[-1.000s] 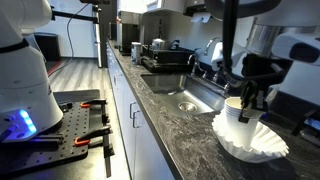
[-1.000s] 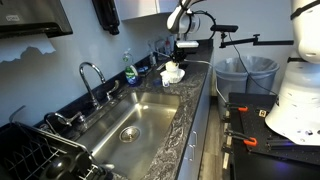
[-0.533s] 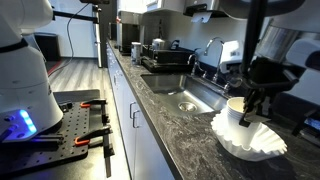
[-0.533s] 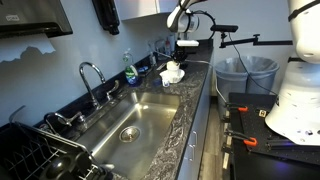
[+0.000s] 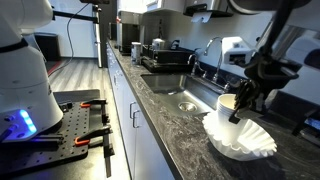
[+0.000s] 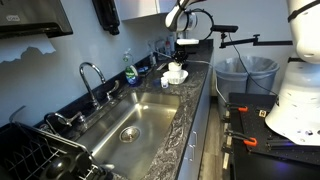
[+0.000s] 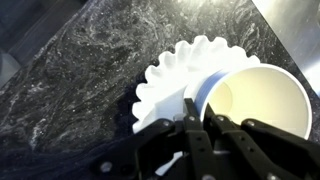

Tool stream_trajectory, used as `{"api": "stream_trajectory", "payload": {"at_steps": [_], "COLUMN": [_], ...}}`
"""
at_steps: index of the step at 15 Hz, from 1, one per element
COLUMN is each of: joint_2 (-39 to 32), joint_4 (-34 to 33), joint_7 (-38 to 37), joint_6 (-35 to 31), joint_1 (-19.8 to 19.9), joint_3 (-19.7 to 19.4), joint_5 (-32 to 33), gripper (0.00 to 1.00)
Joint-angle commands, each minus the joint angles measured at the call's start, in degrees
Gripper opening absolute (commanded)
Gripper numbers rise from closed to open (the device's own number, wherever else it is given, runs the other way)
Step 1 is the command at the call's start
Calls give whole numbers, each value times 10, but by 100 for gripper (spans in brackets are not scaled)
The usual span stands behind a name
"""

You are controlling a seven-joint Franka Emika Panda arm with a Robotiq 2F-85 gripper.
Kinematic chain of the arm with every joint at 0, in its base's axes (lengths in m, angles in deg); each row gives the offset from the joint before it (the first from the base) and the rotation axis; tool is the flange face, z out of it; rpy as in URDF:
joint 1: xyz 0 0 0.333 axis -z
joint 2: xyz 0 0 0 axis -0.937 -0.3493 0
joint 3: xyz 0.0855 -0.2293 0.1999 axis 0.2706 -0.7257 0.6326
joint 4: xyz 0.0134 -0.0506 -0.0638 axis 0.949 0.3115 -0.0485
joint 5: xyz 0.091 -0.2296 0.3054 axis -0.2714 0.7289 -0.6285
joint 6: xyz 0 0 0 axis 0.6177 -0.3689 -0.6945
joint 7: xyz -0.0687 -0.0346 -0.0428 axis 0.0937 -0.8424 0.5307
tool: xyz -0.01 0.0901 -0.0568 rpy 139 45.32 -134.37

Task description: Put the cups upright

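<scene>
Gripper (image 7: 200, 112) comes in from the bottom edge of the wrist view. Its fingers are clenched on the near wall of the cups (image 7: 255, 100), seemingly one finger inside the rim and one outside. Cups read as a single white stack with the open mouth facing the camera; how many are nested can't be told.

In an exterior view the cups (image 5: 227, 104) are right of centre, leaning a little, over the filter (image 5: 245, 145). Whether the base touches it is hidden. Filter lies flat on the dark counter (image 5: 170, 125).

Progress, my call: mouth is on top, so the righting is mostly done. Left to do: level the stack, set it down, release.

Counts: one gripper, one stack of cups, one filter, one sink (image 6: 140, 112), and one bottle (image 6: 131, 72) of blue liquid, upper middle of frame.
</scene>
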Motion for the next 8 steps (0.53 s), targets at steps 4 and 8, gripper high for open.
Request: {"api": "stream_trajectory", "payload": {"at_steps": [4, 8], "joint_2": [15, 3], "joint_4": [-12, -23], "joint_7": [-43, -44], "joint_6": [70, 81], "joint_1": [-23, -21], "joint_3": [-14, -13], "joint_5": [78, 86], "gripper": [2, 2]}}
